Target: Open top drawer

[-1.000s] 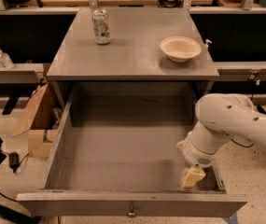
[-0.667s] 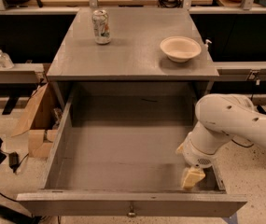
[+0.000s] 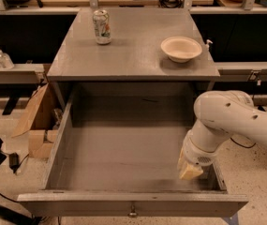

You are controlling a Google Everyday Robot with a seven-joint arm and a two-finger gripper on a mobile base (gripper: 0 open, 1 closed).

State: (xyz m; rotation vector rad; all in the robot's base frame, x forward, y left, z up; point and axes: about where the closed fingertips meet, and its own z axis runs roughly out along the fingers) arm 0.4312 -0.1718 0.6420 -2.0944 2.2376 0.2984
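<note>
One arm only: gripper point(image 3: 190, 171) hangs inside top drawer point(image 3: 123, 144), already well out from under worktop point(image 3: 133, 55) front edge, nr drawer's front-right corner, front panel running left-right just ahead, knob point(image 3: 132, 213) front-left of it; open/closed can't tell.

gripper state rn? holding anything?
Gripper: open or closed cannot be told, and no held object shows. It sits low inside the pulled-out top drawer, at the right front corner.
</note>
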